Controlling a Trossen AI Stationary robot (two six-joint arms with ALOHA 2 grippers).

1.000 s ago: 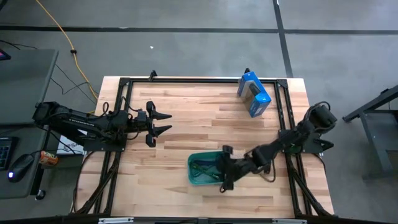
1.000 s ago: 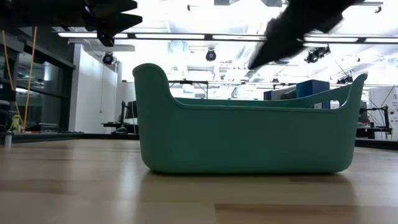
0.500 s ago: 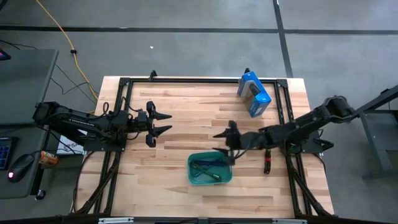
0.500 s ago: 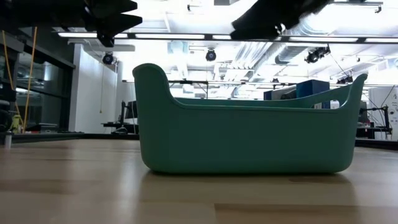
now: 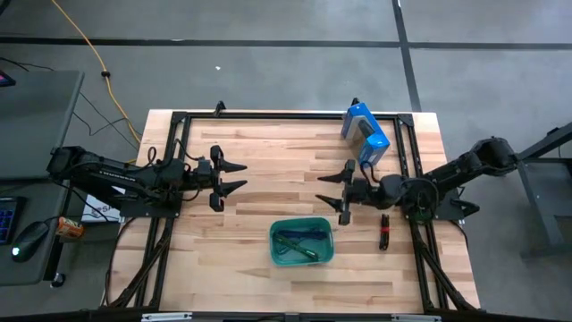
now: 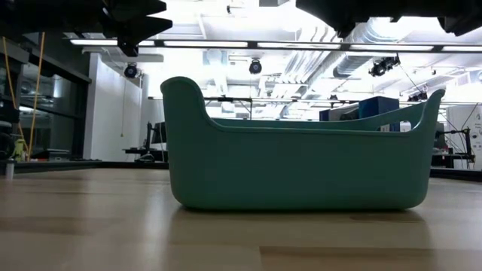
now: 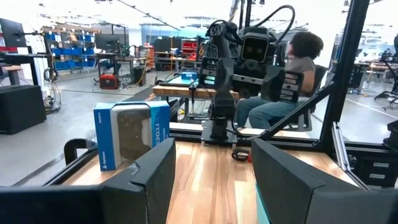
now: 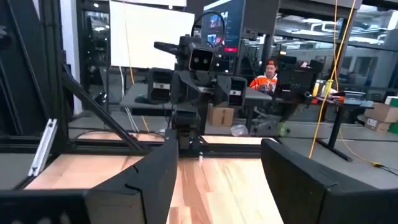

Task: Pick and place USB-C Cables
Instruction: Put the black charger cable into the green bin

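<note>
Left arm: lay stretched level from the table's left edge toward the middle; left gripper (image 5: 236, 177) hung above the boards, fingers spread, nothing between them.

Right arm: reached in from the right edge, elbow bent, forearm level; right gripper (image 5: 340, 190) hung over mid-table, pointing toward the left arm, fingers parted and empty.

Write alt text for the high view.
On a wooden table, a teal tub holds cables; a red-and-black cable lies outside it. The open right gripper hovers over bare boards, near a blue box; the open left gripper waits left.
</note>
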